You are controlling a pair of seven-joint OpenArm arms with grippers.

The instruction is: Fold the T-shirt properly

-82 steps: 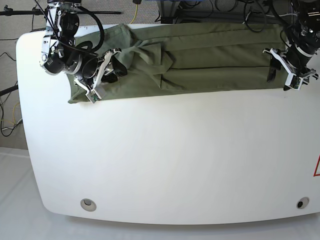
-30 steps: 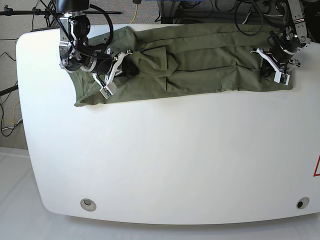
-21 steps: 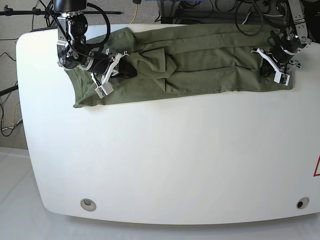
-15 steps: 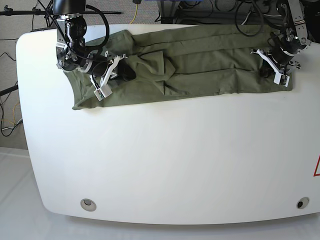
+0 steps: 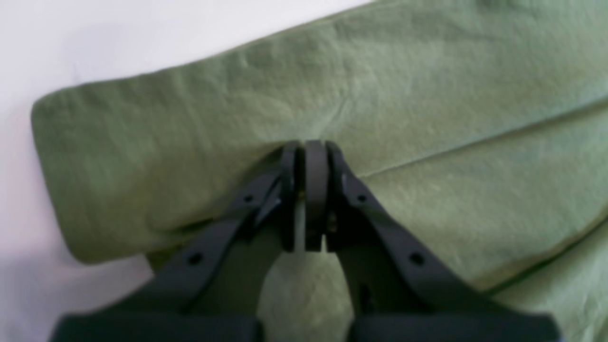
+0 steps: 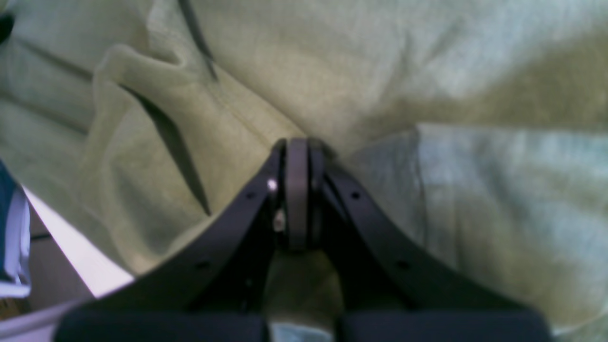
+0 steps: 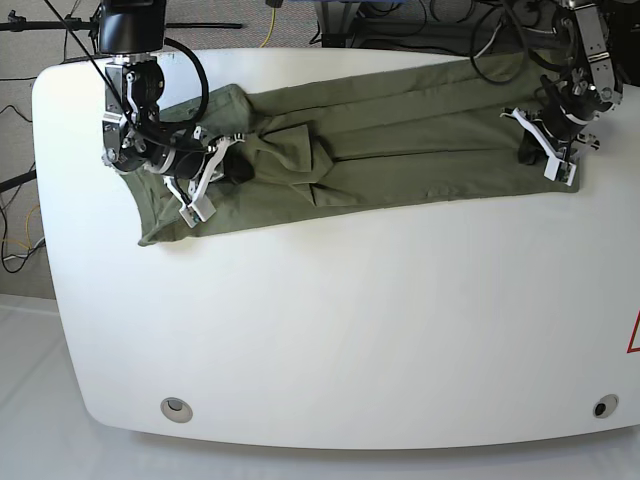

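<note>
The olive-green T-shirt lies as a long folded band across the far part of the white table, slanting down to its left end. My right gripper is over the bunched left part and shut on a pinch of the cloth; in the right wrist view its fingertips press together on a ridge of T-shirt. My left gripper is at the right end, shut on the cloth. Close up, its closed gripper bites a fold of the T-shirt near the rounded folded edge.
Cables and stands crowd the floor behind the table's far edge. Two round holes sit near the front corners. A red mark shows at the right edge. White tabletop spreads in front of the shirt.
Both shut grippers have drawn the cloth a little toward the front and left. The shirt's left corner has slid nearer, and the band now slants more.
</note>
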